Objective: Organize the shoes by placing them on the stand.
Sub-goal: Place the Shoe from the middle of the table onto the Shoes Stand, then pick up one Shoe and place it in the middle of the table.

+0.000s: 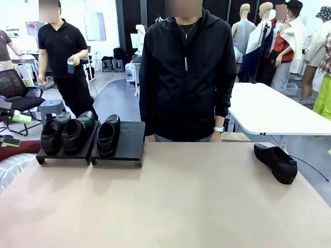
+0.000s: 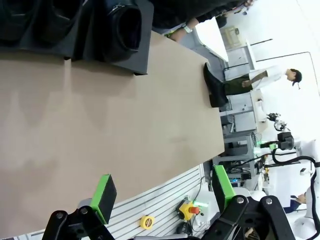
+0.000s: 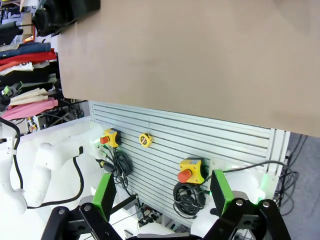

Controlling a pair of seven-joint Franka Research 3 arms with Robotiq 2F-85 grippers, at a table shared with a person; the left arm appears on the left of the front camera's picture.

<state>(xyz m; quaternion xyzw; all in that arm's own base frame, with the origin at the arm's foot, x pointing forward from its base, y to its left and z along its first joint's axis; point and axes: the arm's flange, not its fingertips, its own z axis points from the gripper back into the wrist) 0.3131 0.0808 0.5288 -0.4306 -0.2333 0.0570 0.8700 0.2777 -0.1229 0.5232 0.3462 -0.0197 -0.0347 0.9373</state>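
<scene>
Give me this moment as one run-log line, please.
stands: three shoes on | fourth shoe: table, right | left claw: open | right claw: open

Four shoes, two stands, one surface.

Four glossy black leather loafers: first (image 1: pixel 53 133), second (image 1: pixel 77 131) and third (image 1: pixel 108 134) up on the stands, a fourth (image 1: pixel 276 162) alone at the far right. Two flat black rectangular stands, left (image 1: pixel 67 154) and right (image 1: pixel 129 144), side by side. One tan surface (image 1: pixel 170 201). One person in a black jacket (image 1: pixel 186 72) behind it.

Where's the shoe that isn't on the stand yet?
In the front view, the loose shoe lies alone on the table's far right, apart from the stands.
</scene>
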